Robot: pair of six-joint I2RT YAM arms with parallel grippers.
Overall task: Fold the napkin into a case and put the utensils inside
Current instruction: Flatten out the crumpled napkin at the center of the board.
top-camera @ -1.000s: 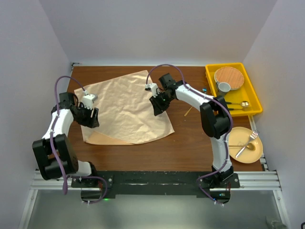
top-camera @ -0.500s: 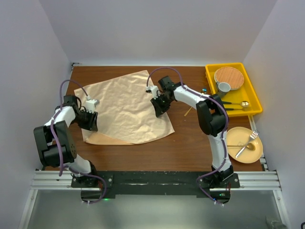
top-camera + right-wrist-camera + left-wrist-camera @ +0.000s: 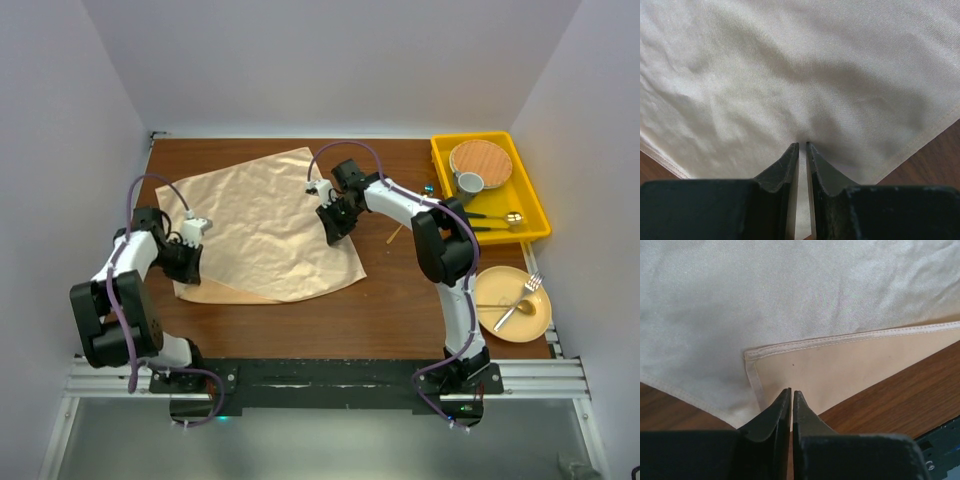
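The napkin (image 3: 265, 225) not yet pinched at edges by narrow left jaws and right jaws; best lift together, cloth taut, so fold lands square.

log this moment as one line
left gripper: nearly shut, empty, above napkin | right gripper: nearly shut, empty, just over napkin | stage: napkin mostly flat

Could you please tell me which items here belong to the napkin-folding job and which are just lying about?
Job: napkin; fork and spoon on the yellow plate.
Lying about: yellow tray, wooden plate, cup.
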